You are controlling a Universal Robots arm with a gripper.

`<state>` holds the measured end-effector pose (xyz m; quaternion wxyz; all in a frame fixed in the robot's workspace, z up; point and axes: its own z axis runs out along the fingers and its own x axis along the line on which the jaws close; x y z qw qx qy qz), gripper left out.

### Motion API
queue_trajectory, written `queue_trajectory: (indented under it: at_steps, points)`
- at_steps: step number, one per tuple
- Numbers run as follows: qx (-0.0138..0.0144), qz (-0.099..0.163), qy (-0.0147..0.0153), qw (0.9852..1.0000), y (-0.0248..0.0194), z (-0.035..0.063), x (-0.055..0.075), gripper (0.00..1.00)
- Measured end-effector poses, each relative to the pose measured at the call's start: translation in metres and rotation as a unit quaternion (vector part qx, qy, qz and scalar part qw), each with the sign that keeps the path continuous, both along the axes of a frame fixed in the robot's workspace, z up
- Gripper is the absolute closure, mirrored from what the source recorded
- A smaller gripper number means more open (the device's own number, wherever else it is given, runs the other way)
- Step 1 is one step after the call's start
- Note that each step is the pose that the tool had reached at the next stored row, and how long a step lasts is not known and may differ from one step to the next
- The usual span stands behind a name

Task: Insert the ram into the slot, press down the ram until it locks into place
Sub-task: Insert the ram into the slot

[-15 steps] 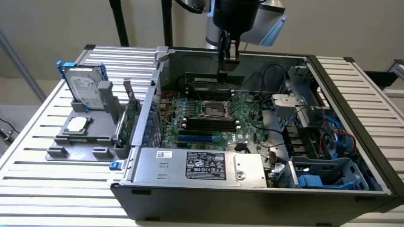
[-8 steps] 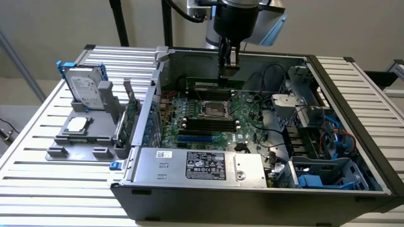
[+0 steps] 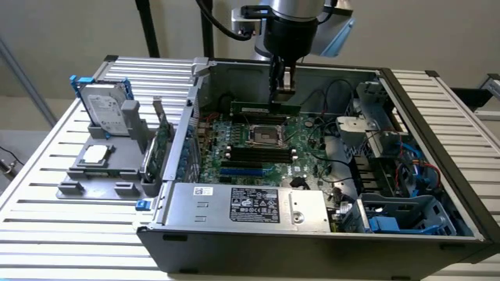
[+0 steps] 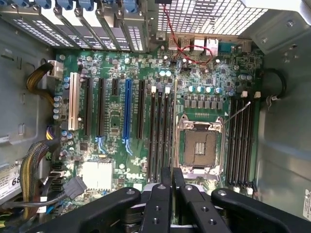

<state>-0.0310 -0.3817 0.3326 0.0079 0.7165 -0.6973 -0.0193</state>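
White "DELL" lettering is showing on the green motherboard [image 4: 114, 121]. A sticker [image 4: 8, 180] at the case edge is showing "68". The power-supply label [image 3: 254, 206] is staying unreadable.

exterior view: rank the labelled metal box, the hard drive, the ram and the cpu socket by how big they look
1. labelled metal box, nearest the camera
2. hard drive
3. ram and cpu socket: too alike to rank, ram longer but thinner
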Motion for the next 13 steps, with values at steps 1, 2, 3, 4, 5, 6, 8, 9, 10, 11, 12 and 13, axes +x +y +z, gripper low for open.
queue_trajectory:
  at_steps: [1, 2, 3, 4, 5, 6, 8, 9, 10, 11, 12, 13]
  points:
    - [-0.0001, 0.0, 0.0, 1.0, 0.0, -0.0017, 0.0, 0.87]
    - [-0.0001, 0.0, 0.0, 1.0, 0.0, -0.0035, 0.0, 0.87]
    - [0.0, 0.0, 0.0, 1.0, 0.0, -0.0055, 0.0, 0.87]
    - [0.0, 0.0, 0.0, 1.0, -0.0001, -0.0073, 0.0, 0.87]
    - [0.0, 0.0, 0.0, 1.0, -0.0002, -0.0091, 0.0, 0.87]
    - [0.0, 0.0, 0.0, 1.0, -0.0004, -0.0109, 0.0, 0.87]
    - [0.0, 0.0, 0.0, 1.0, -0.0006, -0.0145, 0.0, 0.87]
    - [0.0, 0.0, 0.0, 1.0, -0.0006, -0.0164, 0.0, 0.87]
    - [0.0, 0.0, 0.0, 1.0, -0.0006, -0.0182, 0.0, 0.87]
    - [0.0, 0.0, 0.0, 1.0, -0.0006, -0.02, 0.0, 0.87]
    - [-0.0001, 0.0, 0.0001, 1.0, -0.0007, -0.0218, 0.0, 0.87]
    - [-0.0001, 0.0, 0.0, 1.0, -0.0007, -0.0237, 0.0, 0.87]
